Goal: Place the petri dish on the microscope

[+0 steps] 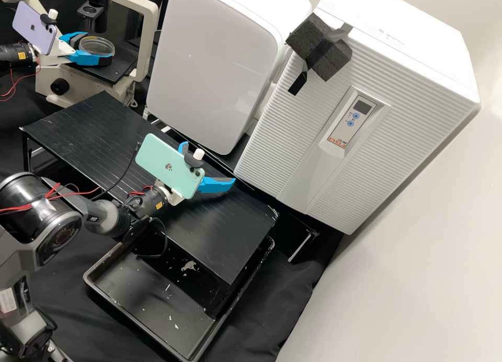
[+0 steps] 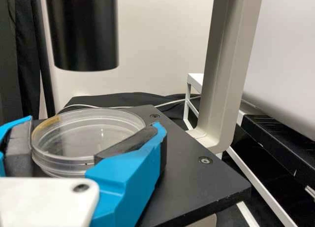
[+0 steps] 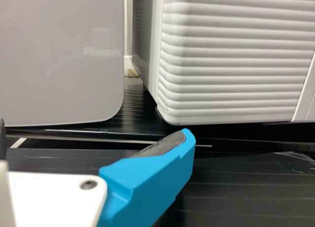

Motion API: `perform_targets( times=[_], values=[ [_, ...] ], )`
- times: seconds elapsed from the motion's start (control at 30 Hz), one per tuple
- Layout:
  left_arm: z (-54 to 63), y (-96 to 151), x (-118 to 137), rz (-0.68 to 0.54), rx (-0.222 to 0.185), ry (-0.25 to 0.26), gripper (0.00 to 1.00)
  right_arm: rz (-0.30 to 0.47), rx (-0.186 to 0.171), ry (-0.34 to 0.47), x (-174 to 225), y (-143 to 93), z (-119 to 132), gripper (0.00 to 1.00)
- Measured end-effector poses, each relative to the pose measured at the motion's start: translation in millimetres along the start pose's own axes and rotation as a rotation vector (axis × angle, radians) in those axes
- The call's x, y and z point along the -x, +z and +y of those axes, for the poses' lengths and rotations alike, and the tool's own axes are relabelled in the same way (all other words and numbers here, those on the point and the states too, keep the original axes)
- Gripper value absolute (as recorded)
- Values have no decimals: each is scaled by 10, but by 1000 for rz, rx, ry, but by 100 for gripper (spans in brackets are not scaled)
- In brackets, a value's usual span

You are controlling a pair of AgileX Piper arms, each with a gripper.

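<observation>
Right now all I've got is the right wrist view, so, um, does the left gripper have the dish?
Observer: Yes, the left gripper holds the dish between its fingers.

Operator: Okay, and where's it holding it?

Observer: At the microscope, over the black stage. I can't tell whether the dish touches it.

Operator: Anything hanging above the stage?

Observer: Yes, a black cylinder; its lower end is higher than the dish, with a gap between them.
</observation>
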Motion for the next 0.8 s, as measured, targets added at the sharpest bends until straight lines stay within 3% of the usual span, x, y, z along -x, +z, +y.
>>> perform_targets(
  times=[0.5,0.8],
  values=[
    [-15,-2,8,-2,1,2,100,0,0,0,0,0,0,100],
    [-84,8,244,-12,1,7,100,0,0,0,0,0,0,100]
  ],
)
